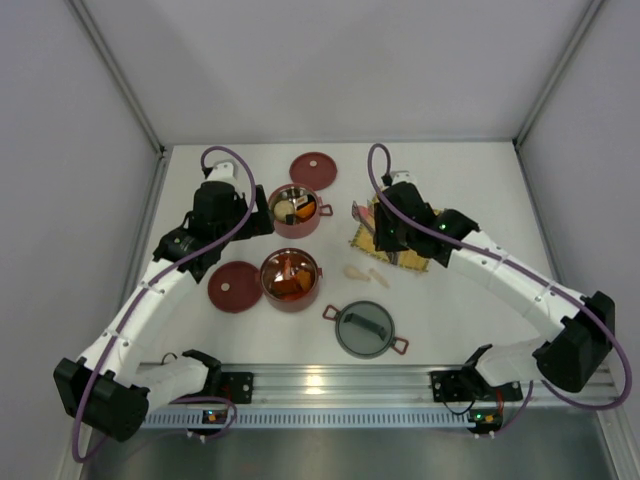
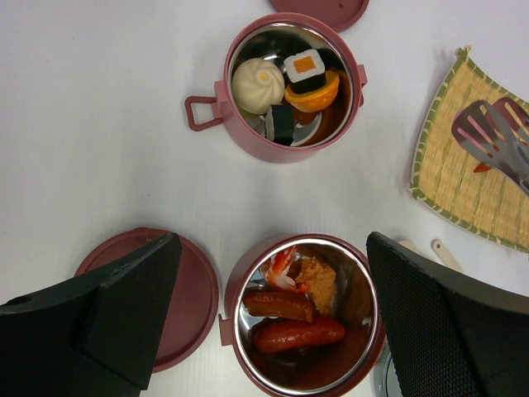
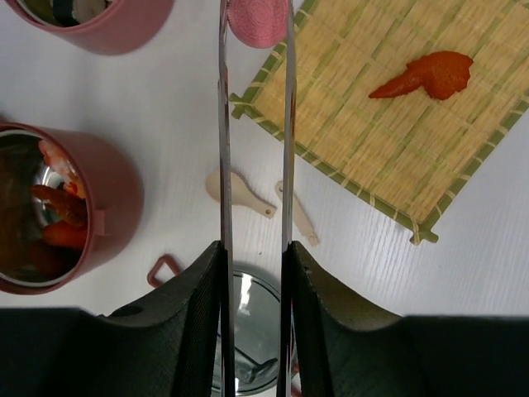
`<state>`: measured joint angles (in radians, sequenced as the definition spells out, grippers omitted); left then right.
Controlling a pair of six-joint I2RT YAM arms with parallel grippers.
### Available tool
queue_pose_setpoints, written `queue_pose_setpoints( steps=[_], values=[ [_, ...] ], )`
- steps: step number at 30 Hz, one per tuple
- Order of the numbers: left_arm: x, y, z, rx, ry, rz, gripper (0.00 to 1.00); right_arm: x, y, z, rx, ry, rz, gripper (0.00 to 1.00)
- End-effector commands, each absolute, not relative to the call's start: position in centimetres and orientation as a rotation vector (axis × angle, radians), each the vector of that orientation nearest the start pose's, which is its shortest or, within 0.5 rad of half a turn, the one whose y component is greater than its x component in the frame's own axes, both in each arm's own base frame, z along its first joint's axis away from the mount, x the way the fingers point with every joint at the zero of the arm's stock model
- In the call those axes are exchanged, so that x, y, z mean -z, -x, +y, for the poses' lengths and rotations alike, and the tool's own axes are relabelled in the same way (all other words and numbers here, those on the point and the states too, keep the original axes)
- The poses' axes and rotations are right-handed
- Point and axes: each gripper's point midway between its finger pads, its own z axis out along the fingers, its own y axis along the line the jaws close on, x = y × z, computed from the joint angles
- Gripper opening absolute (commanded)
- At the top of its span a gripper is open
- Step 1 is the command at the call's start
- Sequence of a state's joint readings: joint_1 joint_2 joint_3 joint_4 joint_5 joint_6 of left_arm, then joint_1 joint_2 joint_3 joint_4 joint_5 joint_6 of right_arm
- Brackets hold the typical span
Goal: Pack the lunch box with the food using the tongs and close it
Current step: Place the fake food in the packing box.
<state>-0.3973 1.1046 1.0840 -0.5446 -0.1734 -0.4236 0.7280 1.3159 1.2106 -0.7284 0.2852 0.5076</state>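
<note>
Two dark-red lunch box bowls stand open. The far bowl (image 1: 295,210) (image 2: 289,87) holds sushi, a white bun and an orange piece. The near bowl (image 1: 291,279) (image 2: 302,318) holds sausages, shrimp and a tan piece. My left gripper (image 1: 262,222) (image 2: 271,240) hangs open beside the bowls, holding nothing. My right gripper (image 1: 385,238) (image 3: 254,252) is shut on the tongs (image 3: 255,141) (image 2: 489,132), whose arms reach over the yellow mat (image 3: 372,141). A pink food piece (image 3: 258,21) lies between the tong arms at the frame's top; their tips are cut off. An orange-red piece (image 3: 426,76) lies on the mat.
One flat red lid (image 1: 313,170) lies behind the far bowl, another (image 1: 235,287) left of the near bowl. The grey domed lid (image 1: 366,330) sits near the front. Two cream spoon pieces (image 1: 365,273) lie between the mat and the grey lid.
</note>
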Motion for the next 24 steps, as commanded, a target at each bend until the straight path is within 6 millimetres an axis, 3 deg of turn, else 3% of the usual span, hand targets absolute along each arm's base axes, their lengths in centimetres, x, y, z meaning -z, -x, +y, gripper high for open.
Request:
queue_pose_setpoints(
  steps=[1, 2, 4, 5, 6, 9, 11, 13, 18, 24],
  values=[
    [-24.2, -32.0, -11.8, 0.293, 0.132, 2.115, 0.99, -22.7, -29.7, 22.2, -0.31, 0.144, 2.3, 0.3],
    [-24.1, -32.0, -11.8, 0.293, 0.129, 2.116, 0.99, -22.6, -30.1, 22.8, -0.312, 0.157, 2.309, 0.3],
    [-24.1, -32.0, -11.7, 0.289, 0.13, 2.116, 0.99, -24.2, -31.1, 24.1, -0.362, 0.175, 2.277, 0.29],
    [-24.2, -32.0, -11.8, 0.291, 0.131, 2.113, 0.99, -23.7, -31.6, 24.9, -0.365, 0.189, 2.292, 0.29],
    [-24.2, -32.0, -11.8, 0.29, 0.13, 2.114, 0.99, -25.1, -32.2, 25.9, -0.396, 0.2, 2.266, 0.29],
    [-24.2, -32.1, -11.7, 0.288, 0.129, 2.112, 0.99, -25.9, -33.1, 28.8, -0.421, 0.259, 2.253, 0.29],
    [-24.1, -32.1, -11.7, 0.282, 0.129, 2.116, 0.99, -25.1, -33.6, 30.2, -0.408, 0.297, 2.272, 0.29],
    [-24.2, -32.1, -11.6, 0.278, 0.132, 2.114, 0.99, -25.7, -33.8, 31.8, -0.43, 0.327, 2.259, 0.29],
    [-24.1, -32.1, -11.5, 0.275, 0.135, 2.116, 0.99, -24.0, -33.9, 35.0, -0.466, 0.39, 2.285, 0.29],
    [-24.0, -32.2, -11.6, 0.275, 0.134, 2.118, 0.99, -22.2, -33.6, 36.8, -0.468, 0.428, 2.312, 0.29]
  ],
)
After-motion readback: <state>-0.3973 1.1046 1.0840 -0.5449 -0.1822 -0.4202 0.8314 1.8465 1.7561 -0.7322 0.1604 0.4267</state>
